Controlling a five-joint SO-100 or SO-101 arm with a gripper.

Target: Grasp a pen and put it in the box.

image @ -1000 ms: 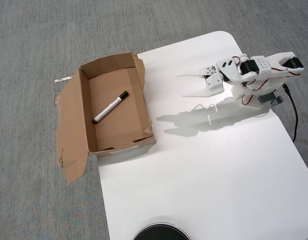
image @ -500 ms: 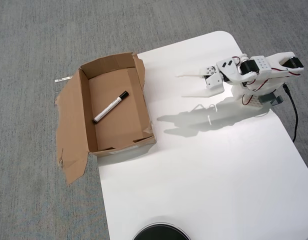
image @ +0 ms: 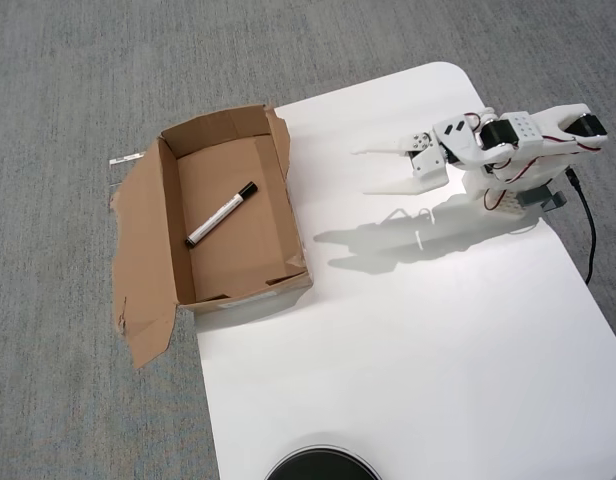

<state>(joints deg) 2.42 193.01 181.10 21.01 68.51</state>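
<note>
In the overhead view the pen point(image: 221, 215) lies flat on the floor of the box point(image: 278, 170), slanted, black cap toward the upper right, touching none of the walls. That is where the task wants it, so the job looks done. The box sits at the left edge of the white table point(image: 418, 340), partly over the grey carpet point(image: 68, 80), its wide torn flap point(image: 140, 260) folded out to the left, probably to leave the top clear for a drop. The gripper point(image: 358, 171) hangs over the table well to the right of the box, its two white fingers spread apart and holding nothing. It points toward the box, with the arm point(image: 508, 140) folded near its base at the table's right edge. A black cable point(image: 586, 225) trails from the base, and a dark round object point(image: 321, 465) peeks in at the bottom edge. Nothing stands between gripper and box
</note>
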